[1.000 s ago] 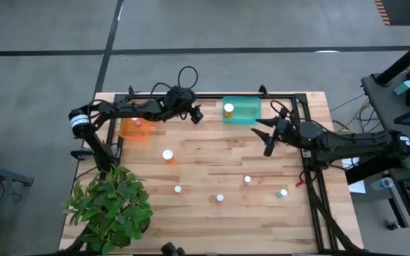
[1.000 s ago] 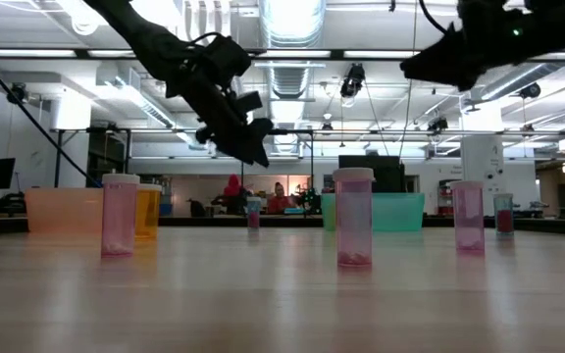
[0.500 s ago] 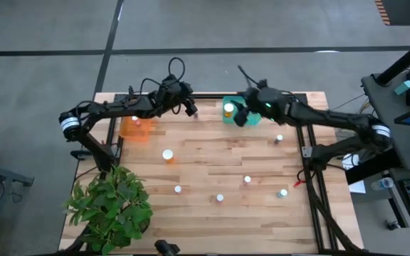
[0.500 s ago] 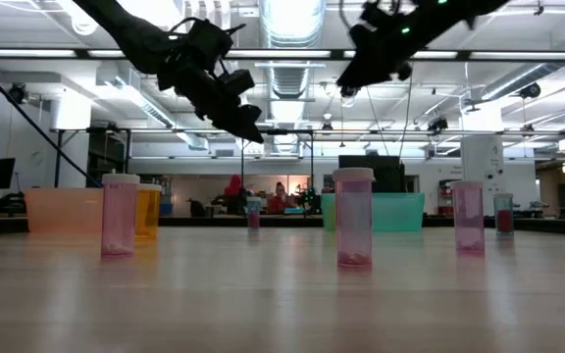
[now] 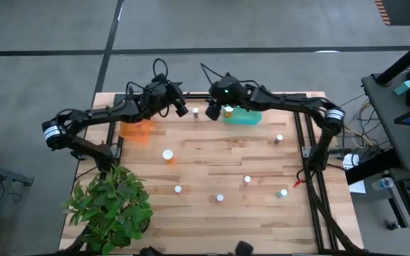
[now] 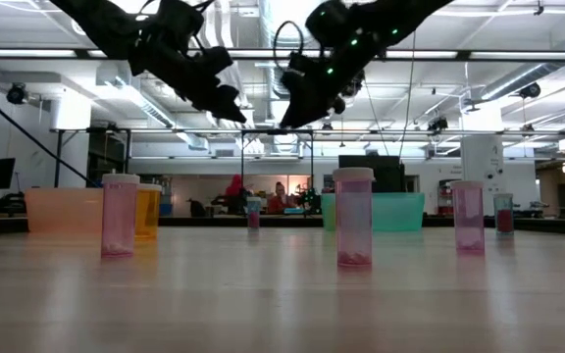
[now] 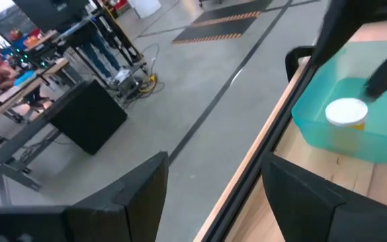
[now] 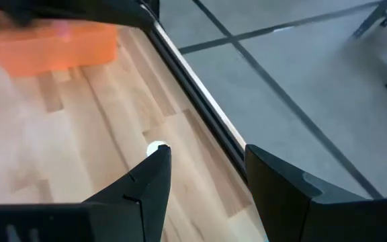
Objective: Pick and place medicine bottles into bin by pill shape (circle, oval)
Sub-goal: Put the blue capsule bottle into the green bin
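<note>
Crowding at the far edge of the table [image 5: 212, 160], mostly. Found the left gripper [image 5: 183, 111] and the right gripper [image 5: 210, 114] high over that edge, close together, with one small bottle [image 5: 196, 112] standing on the wood between them. Saw both sets of jaws part open and empty in the wrist views. Spotted the white cap [image 8: 154, 147] of that bottle at the tip of the right gripper's left-hand finger but well below it, so judged it the likely target. Noted the orange bin [image 5: 137, 134] off to the left arm's side and the teal bin [image 5: 251, 119] just beside the right gripper, one capped bottle [image 7: 346, 112] already inside it. Counted six other bottles [image 5: 178, 189] apart on the nearer boards. Feared a clash of wrists or cables if both arms dropped together. Feared too a fingertip clipping the cap on an off-centre descent and tipping the bottle toward the rail. Could not read pill shape here, so allowed for a wrong bin.
</note>
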`<state>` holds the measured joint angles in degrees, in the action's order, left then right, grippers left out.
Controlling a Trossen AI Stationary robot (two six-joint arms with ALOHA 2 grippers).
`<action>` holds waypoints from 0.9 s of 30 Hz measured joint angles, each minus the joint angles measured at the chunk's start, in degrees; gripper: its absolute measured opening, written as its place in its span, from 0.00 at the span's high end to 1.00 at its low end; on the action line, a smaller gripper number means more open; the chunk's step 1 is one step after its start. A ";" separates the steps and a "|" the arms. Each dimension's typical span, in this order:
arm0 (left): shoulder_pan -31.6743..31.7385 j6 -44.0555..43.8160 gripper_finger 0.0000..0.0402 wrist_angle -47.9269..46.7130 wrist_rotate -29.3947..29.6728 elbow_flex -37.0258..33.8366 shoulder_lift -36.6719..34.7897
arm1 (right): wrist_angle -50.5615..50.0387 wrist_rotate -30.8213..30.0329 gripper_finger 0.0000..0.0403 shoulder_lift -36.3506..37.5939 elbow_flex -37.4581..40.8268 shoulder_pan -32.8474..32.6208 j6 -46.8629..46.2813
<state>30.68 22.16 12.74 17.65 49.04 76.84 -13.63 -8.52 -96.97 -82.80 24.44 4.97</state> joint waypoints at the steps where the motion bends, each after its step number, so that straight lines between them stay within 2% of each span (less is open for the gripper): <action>1: 0.00 0.44 0.45 0.24 0.00 -0.38 -0.32 | 0.07 -0.02 0.56 -1.59 -1.23 0.21 -0.52; 12: 0.09 0.89 0.45 1.67 0.09 -1.87 -1.12 | 0.15 0.16 0.58 -15.31 -11.13 1.16 -7.81; 15: 0.09 0.81 0.45 3.73 0.11 -2.70 -1.14 | -2.87 0.75 0.56 -19.22 -15.09 1.17 -10.49; 19: 0.09 0.78 0.45 3.82 0.22 -3.19 -1.12 | -9.37 1.33 0.52 -24.42 -21.50 1.45 -14.41; 27: 0.09 0.76 0.45 4.04 0.39 -3.31 -1.14 | -19.34 1.68 0.40 -32.62 -33.33 1.31 -15.03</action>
<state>30.76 22.92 16.78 18.04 45.73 75.70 -32.96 -6.84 -129.59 -116.13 25.76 -10.06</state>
